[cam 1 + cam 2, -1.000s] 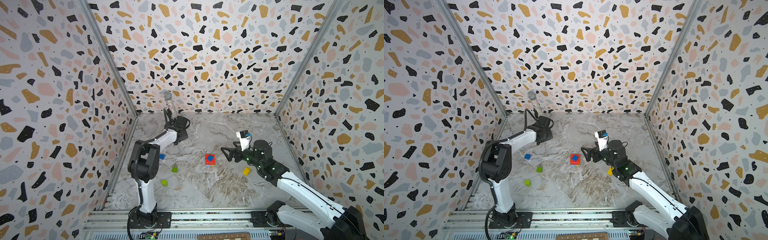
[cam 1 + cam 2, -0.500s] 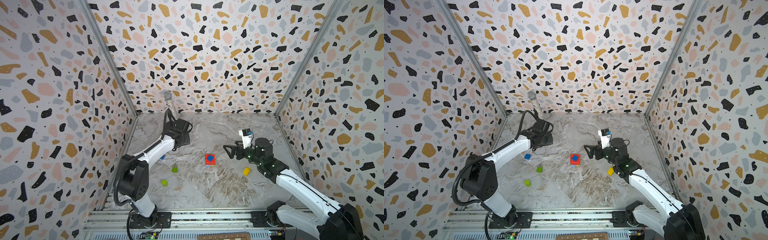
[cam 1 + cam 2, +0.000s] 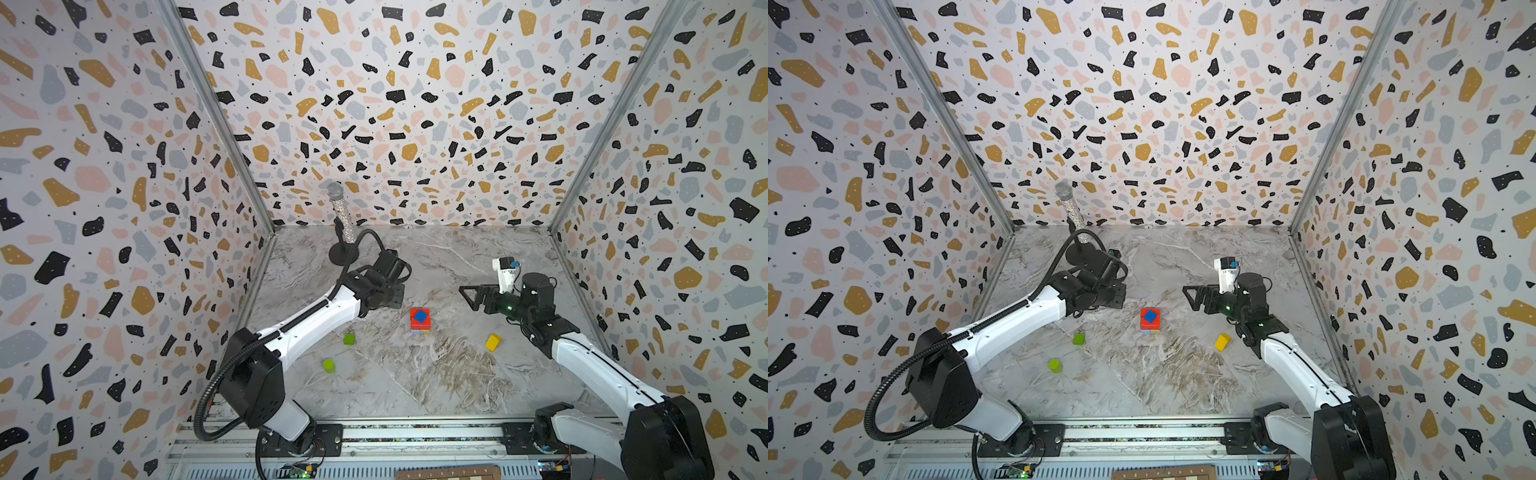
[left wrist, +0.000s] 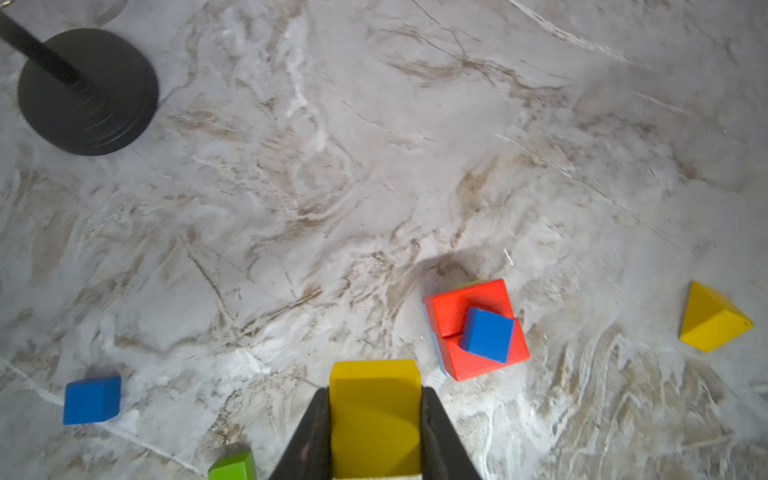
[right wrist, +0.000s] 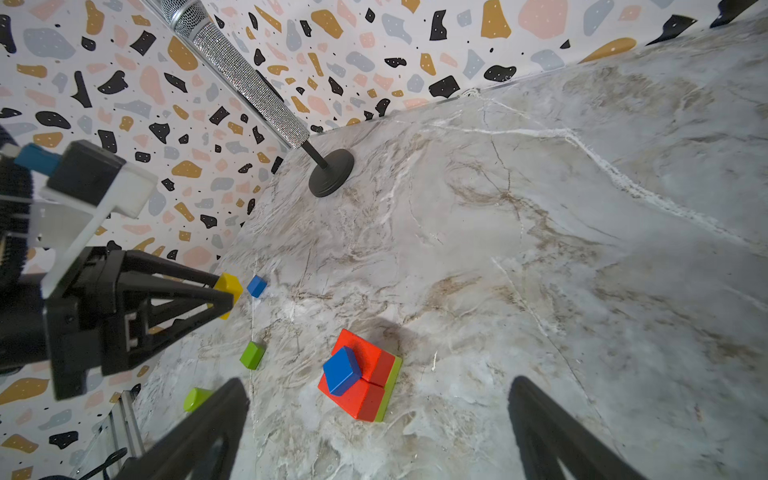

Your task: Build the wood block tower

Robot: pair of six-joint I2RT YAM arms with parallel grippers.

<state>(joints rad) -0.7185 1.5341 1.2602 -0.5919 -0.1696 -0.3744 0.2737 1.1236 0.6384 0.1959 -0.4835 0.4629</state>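
The tower (image 3: 419,320) (image 3: 1150,319) stands mid-floor: red blocks (image 4: 465,307) on light-blue and lime pieces, with a blue cube (image 5: 343,371) on top. My left gripper (image 4: 376,390) is shut on a yellow block (image 4: 376,419). In both top views it hovers just left of and behind the tower (image 3: 395,291) (image 3: 1119,295). My right gripper (image 5: 376,382) (image 3: 467,297) is open and empty, to the right of the tower. Loose wood blocks lie around: a green cube (image 3: 349,339), a lime cylinder (image 3: 328,365), a yellow wedge (image 3: 493,342) and a blue cube (image 4: 92,400).
A glittery silver microphone (image 3: 343,216) on a round black stand (image 4: 87,91) is at the back left, close behind my left arm. Patterned walls (image 3: 124,249) close in three sides. A metal rail (image 3: 415,432) runs along the front.
My left arm has swung from beside the microphone stand toward the tower with the yellow block in its grip. My right gripper has drawn back slightly to the right, still open.
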